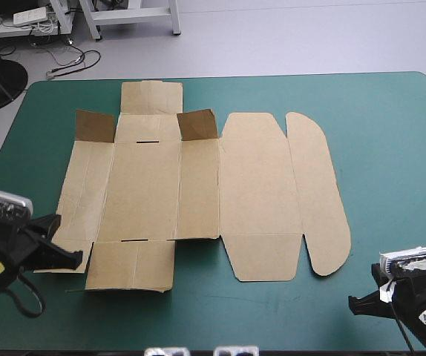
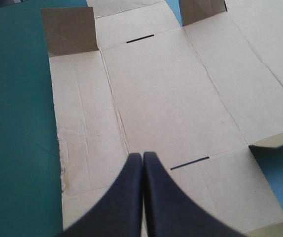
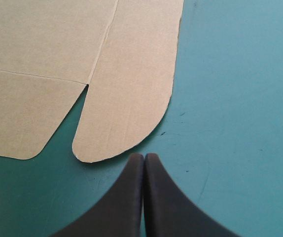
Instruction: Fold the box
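The brown box [image 1: 198, 189] lies as a flat cut sheet across the middle of the teal-green table, with two small corner flaps [image 1: 197, 124] raised at its far side. My left gripper [image 1: 68, 259] is shut over the sheet's near left corner; in its wrist view the fingers [image 2: 142, 157] meet in one arch above the board [image 2: 171, 98], near a slot [image 2: 190, 163]. My right gripper [image 1: 360, 304] is shut near the table's front right, just short of the rounded flap [image 3: 131, 98], its tip [image 3: 144, 157] over bare cover.
Bare teal-green cover [image 1: 391, 148] stretches to the right of the sheet and along the front edge. Beyond the table's far edge are floor, cables and table legs.
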Controlling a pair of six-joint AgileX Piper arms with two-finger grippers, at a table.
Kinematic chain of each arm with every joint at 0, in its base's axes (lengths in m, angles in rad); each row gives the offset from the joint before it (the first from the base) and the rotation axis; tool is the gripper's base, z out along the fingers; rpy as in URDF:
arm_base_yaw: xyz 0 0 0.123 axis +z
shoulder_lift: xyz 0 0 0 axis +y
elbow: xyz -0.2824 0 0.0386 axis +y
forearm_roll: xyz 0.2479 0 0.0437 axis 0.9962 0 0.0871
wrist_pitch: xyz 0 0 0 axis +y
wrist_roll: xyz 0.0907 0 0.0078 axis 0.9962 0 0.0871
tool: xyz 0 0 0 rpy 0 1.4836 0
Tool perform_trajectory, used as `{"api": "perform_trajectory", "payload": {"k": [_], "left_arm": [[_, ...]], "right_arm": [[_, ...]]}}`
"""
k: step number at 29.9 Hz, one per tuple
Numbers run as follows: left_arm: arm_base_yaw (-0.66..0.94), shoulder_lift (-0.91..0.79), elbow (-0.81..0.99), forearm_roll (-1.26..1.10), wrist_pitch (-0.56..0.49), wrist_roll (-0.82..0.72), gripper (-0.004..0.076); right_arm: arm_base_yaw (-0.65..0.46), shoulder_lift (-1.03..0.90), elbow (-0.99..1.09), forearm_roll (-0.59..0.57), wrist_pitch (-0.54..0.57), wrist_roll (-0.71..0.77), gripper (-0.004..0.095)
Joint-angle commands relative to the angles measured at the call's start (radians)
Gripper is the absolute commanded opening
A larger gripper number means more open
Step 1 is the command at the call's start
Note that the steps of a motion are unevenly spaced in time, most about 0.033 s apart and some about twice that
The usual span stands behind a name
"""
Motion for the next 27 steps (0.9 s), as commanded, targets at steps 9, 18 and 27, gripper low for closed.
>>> {"api": "perform_trajectory", "payload": {"k": [9, 18, 27], "left_arm": [[0.009, 0.436, -0.215, 0.176, -0.106, -0.196, -0.0008], [0.343, 0.655, -0.327, -0.190, -0.071, -0.005, -0.0008], [0.723, 0.794, -0.327, -0.500, 0.114, 0.286, -0.0008]], "right_arm": [[0.000, 0.013, -0.026, 0.015, -0.051, -0.006, -0.0020], [0.000, 0.013, -0.026, 0.009, -0.051, -0.006, -0.0020], [0.000, 0.013, -0.026, 0.002, -0.053, -0.006, -0.0020]]}}
